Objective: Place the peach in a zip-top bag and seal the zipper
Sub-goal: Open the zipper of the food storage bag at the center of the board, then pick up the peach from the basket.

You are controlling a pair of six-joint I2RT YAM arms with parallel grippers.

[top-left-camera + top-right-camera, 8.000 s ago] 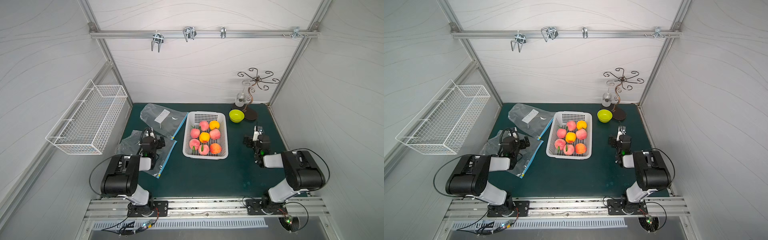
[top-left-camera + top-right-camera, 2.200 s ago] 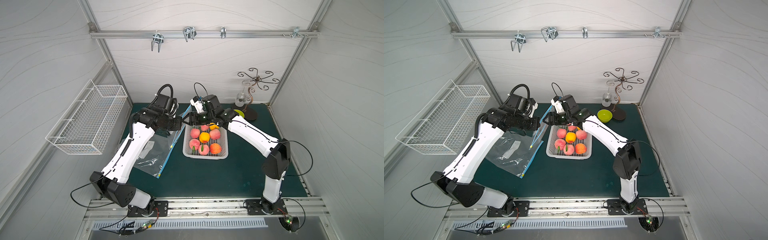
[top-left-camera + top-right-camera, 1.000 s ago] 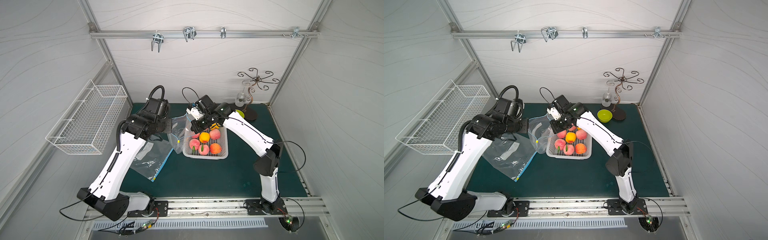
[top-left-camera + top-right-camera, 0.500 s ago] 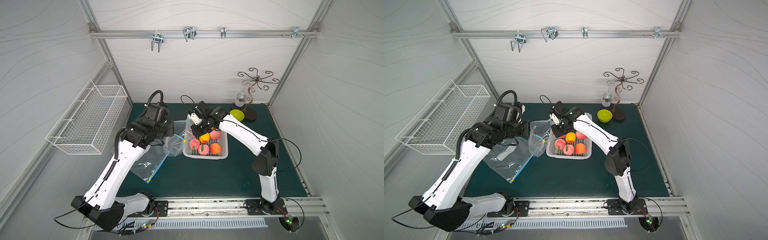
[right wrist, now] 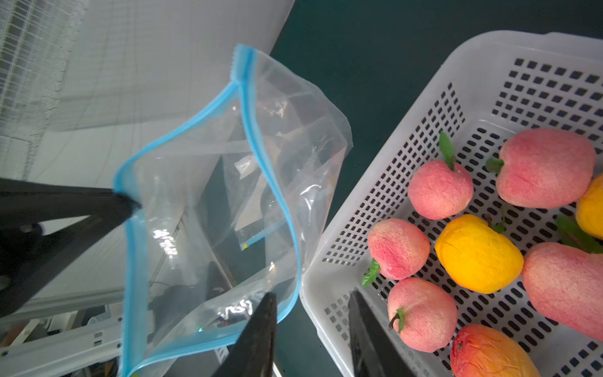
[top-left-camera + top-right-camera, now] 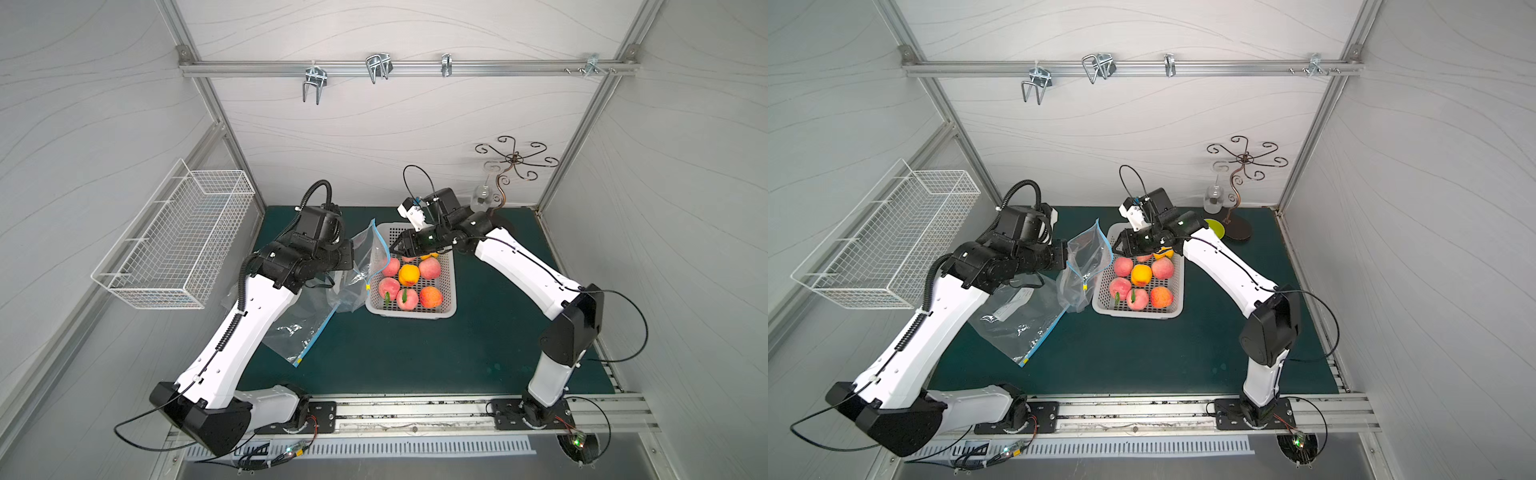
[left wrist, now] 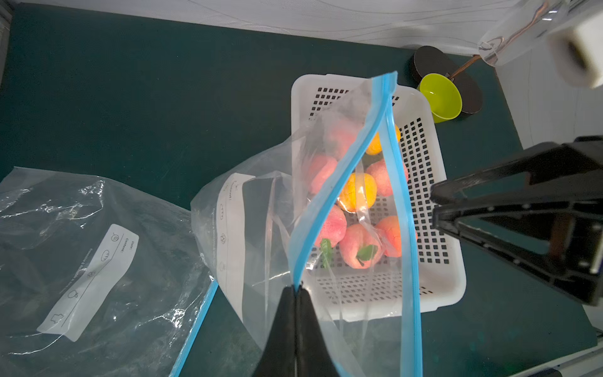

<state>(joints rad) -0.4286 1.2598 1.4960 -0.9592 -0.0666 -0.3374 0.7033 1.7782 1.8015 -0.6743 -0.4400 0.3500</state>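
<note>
A white perforated plastic basket [image 6: 409,312] sits mid-counter and holds several pink peaches [image 6: 390,266] along with yellow-orange fruits [image 6: 409,274]; all the fruit in view lies in it. Just beside its 9 o'clock wall, a clear zip-top bag with a blue zipper strip [image 6: 1090,249] hangs in the air, its mouth gaping toward the basket and its lower end down by the basket's 8 o'clock corner. A second clear zip-top bag with a white label [image 6: 299,332] lies flat on the dark green counter [image 6: 395,357] at 8 o'clock from the basket. A lime-green bowl [image 6: 1214,227] stands at 1 o'clock. The counter is bare at 6 o'clock and 3 o'clock of the basket, while the gap between the bag's mouth and the basket rim is narrow. The left arm rises from its near base, elbow high, and its hand [image 7: 295,289] is pinched tight on one side of the bag's blue rim. The right arm reaches across the basket's far half. Its hand [image 5: 313,303] points toward 9 o'clock above the basket's rim and the bag's mouth, with its jaws parted and nothing between them.
</note>
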